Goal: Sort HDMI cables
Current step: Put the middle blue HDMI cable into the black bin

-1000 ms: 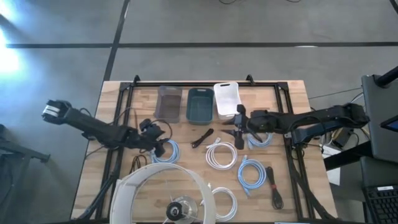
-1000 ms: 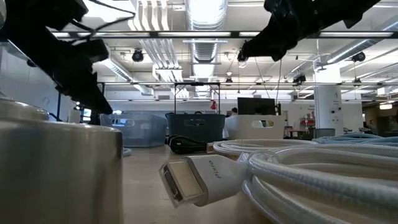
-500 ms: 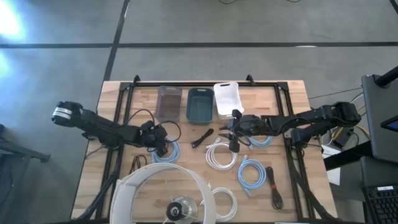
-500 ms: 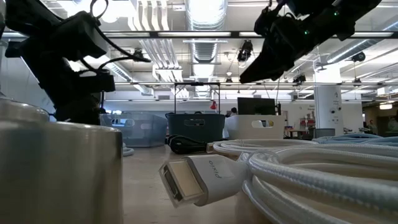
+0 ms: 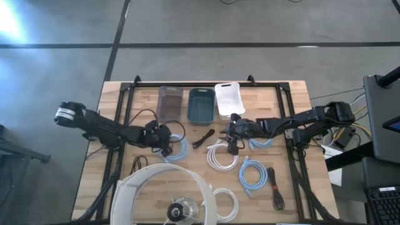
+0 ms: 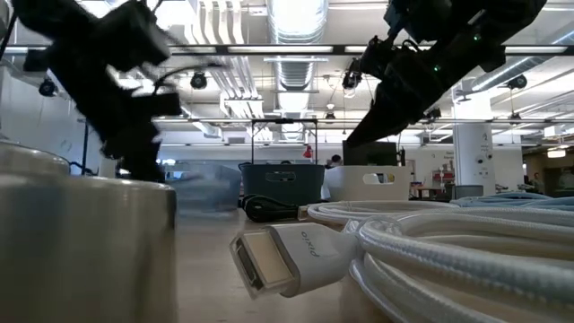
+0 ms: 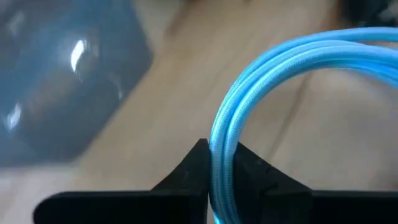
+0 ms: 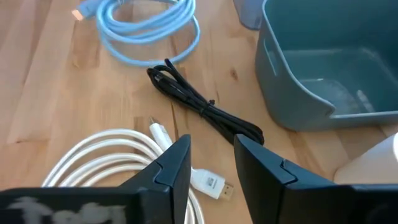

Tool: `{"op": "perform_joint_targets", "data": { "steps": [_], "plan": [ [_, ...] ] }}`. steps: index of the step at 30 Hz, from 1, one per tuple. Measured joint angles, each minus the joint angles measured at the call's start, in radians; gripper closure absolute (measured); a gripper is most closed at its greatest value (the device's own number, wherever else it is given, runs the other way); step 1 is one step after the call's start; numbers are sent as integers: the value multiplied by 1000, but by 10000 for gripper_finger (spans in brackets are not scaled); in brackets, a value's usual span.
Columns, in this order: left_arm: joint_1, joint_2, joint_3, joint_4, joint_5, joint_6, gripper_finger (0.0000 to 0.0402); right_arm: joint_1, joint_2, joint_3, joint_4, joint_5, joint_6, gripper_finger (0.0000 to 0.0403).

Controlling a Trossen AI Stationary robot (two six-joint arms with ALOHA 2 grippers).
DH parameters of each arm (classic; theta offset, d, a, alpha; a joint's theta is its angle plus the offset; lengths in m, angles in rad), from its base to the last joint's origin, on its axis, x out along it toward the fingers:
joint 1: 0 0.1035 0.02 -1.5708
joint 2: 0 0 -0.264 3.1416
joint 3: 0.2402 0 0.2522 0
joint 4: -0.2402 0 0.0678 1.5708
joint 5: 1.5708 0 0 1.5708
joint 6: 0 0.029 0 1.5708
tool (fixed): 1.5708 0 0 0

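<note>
My left gripper is shut on a light blue HDMI cable coil at the table's middle left. Open, my right gripper hovers over the far edge of a white coil; its fingers stand above that cable's white plug. A black bundled cable lies flat between the two grippers. More light blue coils lie flat on the wood at the right, along with another black cable. Another white coil lies near the front edge. My left gripper pinches several strands of the light blue coil's loop between its two fingertips, on the coil's left rim. The fingers come from the table's left, slanting down, and lie across the strands. The rest of the loop arcs away beyond the fingertips; whether it is lifted I cannot tell.
Three small bins stand in a row at the far side: a clear grey one, a teal one and a white one. A large white ring-shaped object with a metal base covers the near left. Black rails frame the table.
My left gripper has moved a little toward the table's right and has shut on the light blue coil, which has shifted slightly to the right with it. My right gripper has come down over the white coil.
</note>
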Motion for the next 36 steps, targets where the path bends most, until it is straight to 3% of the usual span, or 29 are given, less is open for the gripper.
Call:
{"op": "perform_joint_targets", "data": {
  "steps": [4, 9, 11, 16, 21, 29, 36],
  "plan": [
    [0, -23, 107, -79, -113, 105, 361, 0, -17, 0, 0, 0, 0, 292],
    [6, -35, 234, -173, -467, 148, 350, 1, -45, -1, 3, 0, 3, 298],
    [16, -36, 271, -175, -557, 156, 340, 2, -52, -1, 3, 0, 3, 300],
    [76, -36, 329, -174, -593, 231, 341, 2, -57, -1, 2, 0, 3, 307],
    [197, -36, 332, -174, -694, 292, 351, 2, -56, -1, 2, 0, 3, 313],
    [422, -6, 290, -172, -648, 218, 338, 2, -55, -2, 2, 0, -20, 322],
    [482, 35, 257, -140, -617, 255, 336, 2, -55, -2, 2, 0, -33, 325]
  ]
}}
